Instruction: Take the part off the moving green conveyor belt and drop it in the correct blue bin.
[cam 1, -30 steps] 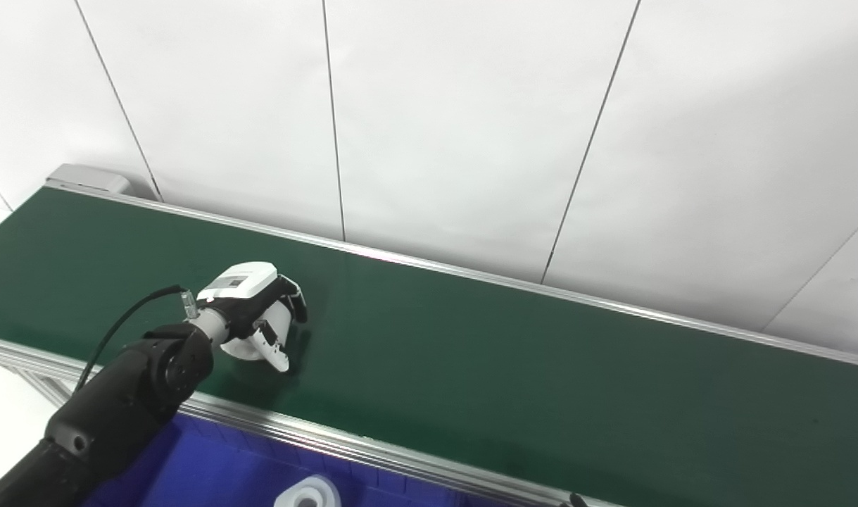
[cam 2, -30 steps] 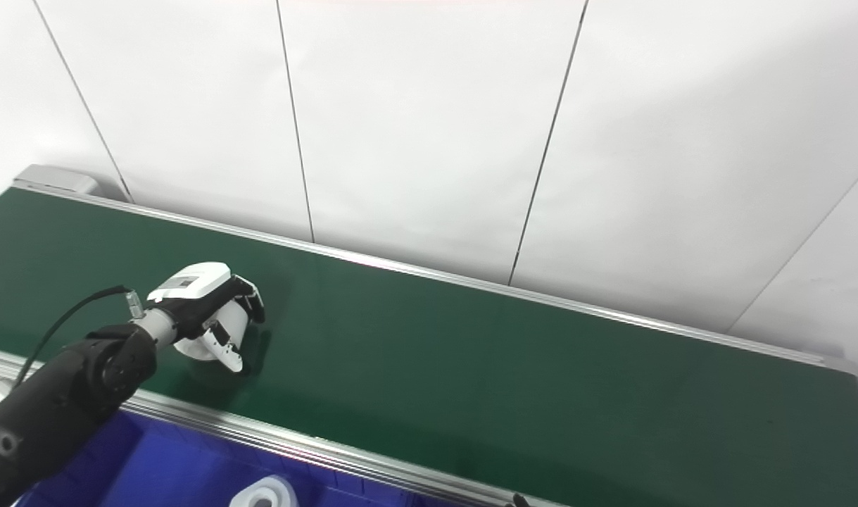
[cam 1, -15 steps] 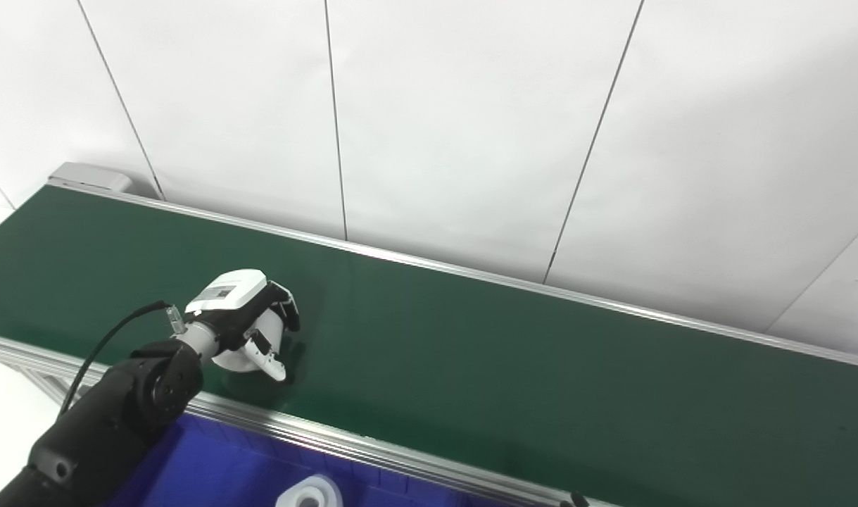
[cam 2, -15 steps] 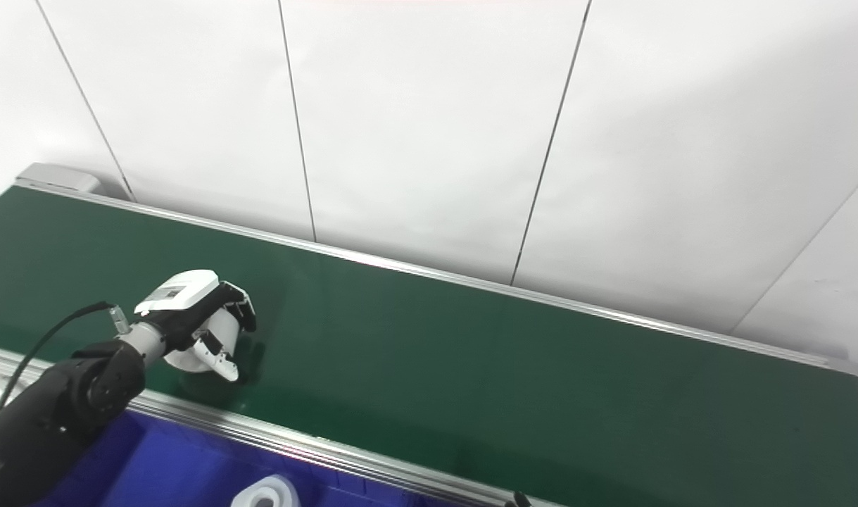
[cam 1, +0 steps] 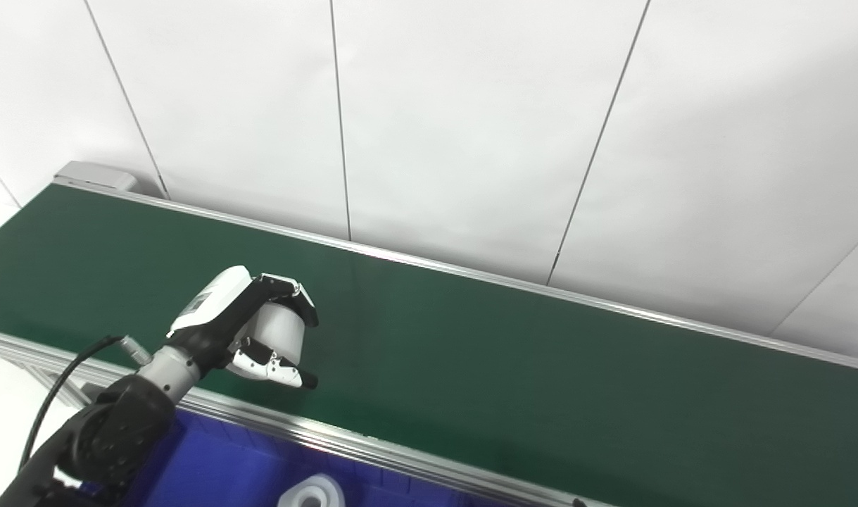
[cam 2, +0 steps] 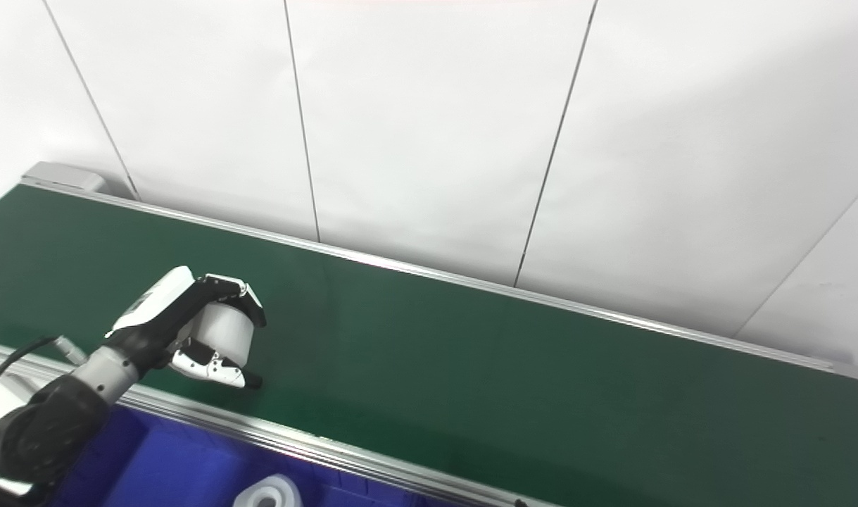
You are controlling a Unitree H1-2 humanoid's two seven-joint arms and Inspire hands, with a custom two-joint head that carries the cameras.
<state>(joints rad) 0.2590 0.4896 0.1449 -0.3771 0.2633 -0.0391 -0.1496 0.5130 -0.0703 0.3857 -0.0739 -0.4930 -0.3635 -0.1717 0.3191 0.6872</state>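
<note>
My left hand (cam 1: 249, 327) hangs over the near side of the green conveyor belt (cam 1: 513, 366), shut on a white cylindrical part (cam 1: 279, 332). Fingers curl over the part's top and the thumb presses under it. The part sits tilted in the grasp and looks lifted off the belt. In the right eye view the same left hand (cam 2: 189, 331) holds the white part (cam 2: 226, 332). Below the belt's near rail lies the blue bin (cam 1: 224, 472). My right hand is out of sight but for a dark fingertip at the bottom edge.
A white ring-shaped part (cam 1: 310, 494) lies in the blue bin at the bottom edge. An aluminium rail (cam 1: 372, 443) runs along the belt's near side. A white panelled wall (cam 1: 471, 127) stands behind the belt. A grey end cap (cam 1: 94, 174) sits at the belt's far left.
My left hand has rolled and risen with the white part, which now tilts clear of the belt instead of resting on it. The arm has drawn back toward the near rail. The camera shifted slightly.
</note>
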